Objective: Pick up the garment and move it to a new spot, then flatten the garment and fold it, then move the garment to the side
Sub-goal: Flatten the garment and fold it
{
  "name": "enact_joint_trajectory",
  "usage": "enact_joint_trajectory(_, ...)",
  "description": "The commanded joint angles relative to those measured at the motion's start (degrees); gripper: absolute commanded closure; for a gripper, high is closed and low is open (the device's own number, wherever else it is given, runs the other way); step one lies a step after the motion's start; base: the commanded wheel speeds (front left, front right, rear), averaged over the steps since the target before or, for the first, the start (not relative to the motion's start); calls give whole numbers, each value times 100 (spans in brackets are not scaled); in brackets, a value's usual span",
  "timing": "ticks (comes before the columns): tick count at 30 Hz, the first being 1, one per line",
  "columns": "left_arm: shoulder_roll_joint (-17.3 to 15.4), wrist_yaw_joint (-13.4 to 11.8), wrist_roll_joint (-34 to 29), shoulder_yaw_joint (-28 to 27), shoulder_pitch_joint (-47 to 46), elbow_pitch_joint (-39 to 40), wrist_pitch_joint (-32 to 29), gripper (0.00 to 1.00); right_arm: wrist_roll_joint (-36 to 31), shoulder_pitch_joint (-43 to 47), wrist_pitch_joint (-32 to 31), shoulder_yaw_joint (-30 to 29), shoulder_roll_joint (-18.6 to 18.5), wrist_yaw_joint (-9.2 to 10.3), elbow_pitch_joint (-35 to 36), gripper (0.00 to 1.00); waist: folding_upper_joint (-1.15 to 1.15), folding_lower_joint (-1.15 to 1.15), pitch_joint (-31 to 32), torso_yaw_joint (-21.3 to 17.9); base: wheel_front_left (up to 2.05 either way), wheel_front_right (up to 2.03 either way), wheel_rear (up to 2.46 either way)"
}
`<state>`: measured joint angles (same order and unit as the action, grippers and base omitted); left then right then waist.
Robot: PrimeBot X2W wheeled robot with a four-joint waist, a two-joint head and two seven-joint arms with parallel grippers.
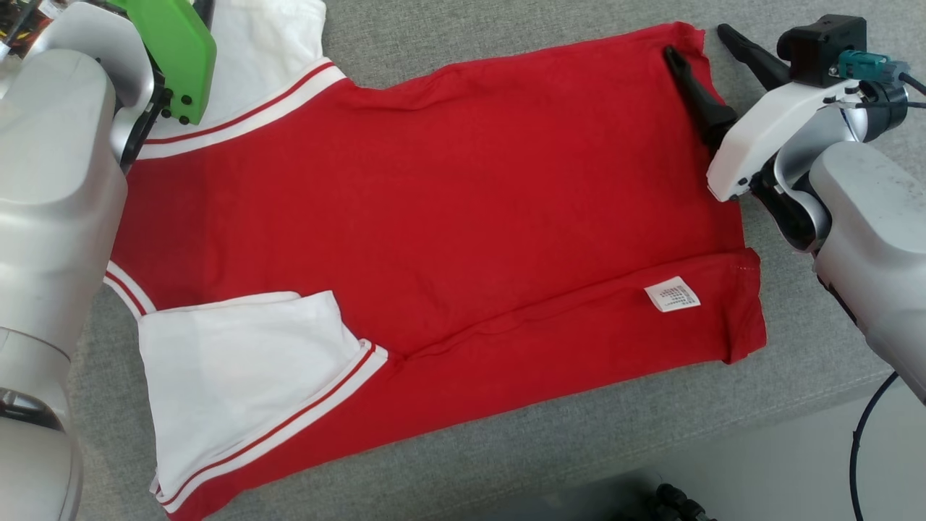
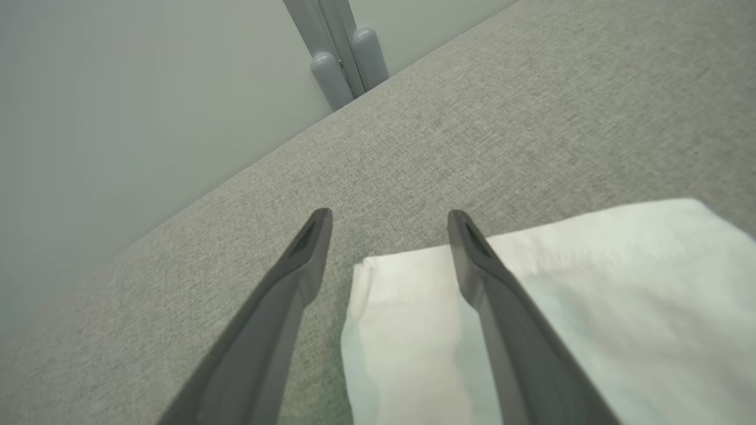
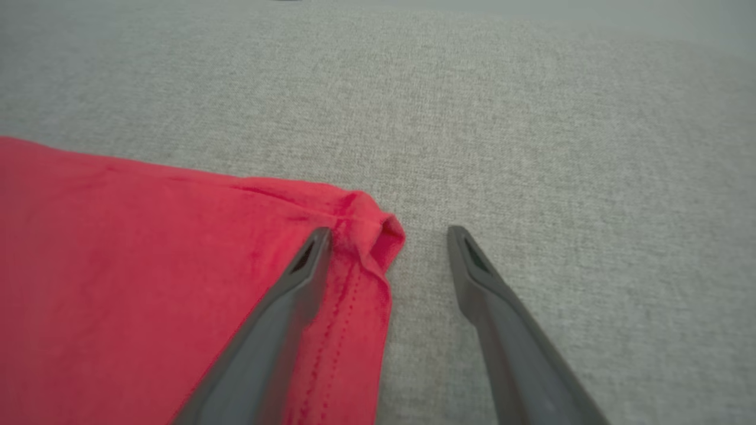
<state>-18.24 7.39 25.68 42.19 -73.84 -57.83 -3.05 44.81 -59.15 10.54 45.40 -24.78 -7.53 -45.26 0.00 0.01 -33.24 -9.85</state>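
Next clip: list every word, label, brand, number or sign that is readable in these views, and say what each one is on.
White care tag on the red garment, near its hem: several rows of fine print, too small and blurred to read.
No other lettering, brand, number or sign can be made out.

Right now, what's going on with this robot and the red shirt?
A two-armed robot is working on a red T-shirt with white sleeves, spread out on a grey fabric-covered table. The shirt's near long edge looks folded over, showing the care label. Both grippers are open and hold nothing. The right gripper straddles a hem corner, one finger over red cloth, the other over the table. The left gripper straddles the edge of the far white sleeve likewise. It seems set to grab both ends.
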Motion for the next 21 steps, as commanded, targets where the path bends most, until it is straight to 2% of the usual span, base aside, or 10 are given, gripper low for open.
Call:
enact_joint_trajectory(1, -27, 7, 110, 14, -22, -25, -35, 0, 55, -32, 20, 76, 3, 9, -54, 0, 0, -1, 7, 4, 0, 0, 0)
enact_joint_trajectory(7, -6, 8, 429, 63, 77, -125, -257, 0, 274, -135, -5, 327, -20, 10, -189, 0, 0, -1, 3, 27, 0, 0, 0)
enact_joint_trajectory(8, 5, 8, 463, 92, 97, -134, -303, 0, 298, -159, -25, 364, -22, 10, -203, 26, 0, -1, -4, 31, 0, 0, 0)
enact_joint_trajectory(9, 25, 8, 511, 110, 116, -140, -347, 36, 350, -186, -45, 405, -27, 10, -223, 60, 0, -1, -14, 38, 0, 0, 0)
enact_joint_trajectory(10, 32, 8, 539, 115, 124, -145, -349, 61, 384, -201, -61, 435, -32, 10, -241, 85, 0, -1, -22, 45, 0, 0, 0)
enact_joint_trajectory(11, 35, 8, 562, 130, 125, -155, -352, 100, 423, -216, -70, 477, -42, 10, -263, 100, 0, -1, -29, 56, 0, 0, 0)
enact_joint_trajectory(15, 58, 8, 656, 186, 98, -180, -304, 100, 553, -312, 1, 595, -71, 11, -329, 100, 0, -1, -3, 108, 0, 0, 0)
enact_joint_trajectory(21, 119, -1, 795, 72, -42, -121, 220, 100, 535, -487, 342, 553, -155, 11, -462, 100, 0, -1, 189, 216, 0, 0, 0)
